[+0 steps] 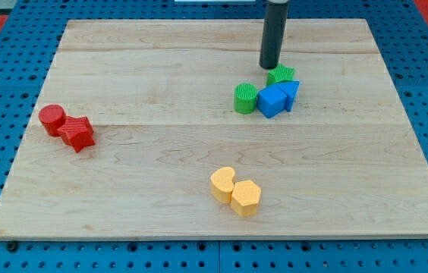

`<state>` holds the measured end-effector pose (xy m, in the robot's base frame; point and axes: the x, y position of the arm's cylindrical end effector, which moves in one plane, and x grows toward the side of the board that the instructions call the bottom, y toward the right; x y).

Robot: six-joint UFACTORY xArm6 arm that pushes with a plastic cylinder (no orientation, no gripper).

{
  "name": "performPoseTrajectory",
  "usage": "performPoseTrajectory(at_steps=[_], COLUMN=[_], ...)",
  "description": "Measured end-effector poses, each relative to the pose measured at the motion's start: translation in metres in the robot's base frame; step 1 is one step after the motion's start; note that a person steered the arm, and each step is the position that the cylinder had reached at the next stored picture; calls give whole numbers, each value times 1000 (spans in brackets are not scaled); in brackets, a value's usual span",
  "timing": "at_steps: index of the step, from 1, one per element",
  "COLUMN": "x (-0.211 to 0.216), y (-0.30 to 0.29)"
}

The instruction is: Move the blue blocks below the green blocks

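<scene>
My tip stands at the view's top middle-right, just above and left of a green star-like block. A green cylinder sits lower left of it. A blue cube lies right next to the cylinder, and a blue triangular block touches the cube's right side, directly below the green star-like block. The four blocks form one tight cluster. The tip is apart from the blue blocks, with the green star-like block between.
A red cylinder and a red star-like block sit together at the view's left. Two yellow blocks touch at the bottom middle. The wooden board rests on a blue pegboard.
</scene>
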<state>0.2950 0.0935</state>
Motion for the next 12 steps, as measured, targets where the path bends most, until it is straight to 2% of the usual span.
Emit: performPoseTrajectory(at_steps=[1, 2, 3, 4, 5, 6, 8, 9, 10, 11, 12], x=[0, 51, 60, 60, 55, 82, 148, 149, 124, 125, 159], y=[24, 80, 51, -16, 4, 37, -38, -45, -27, 21, 19])
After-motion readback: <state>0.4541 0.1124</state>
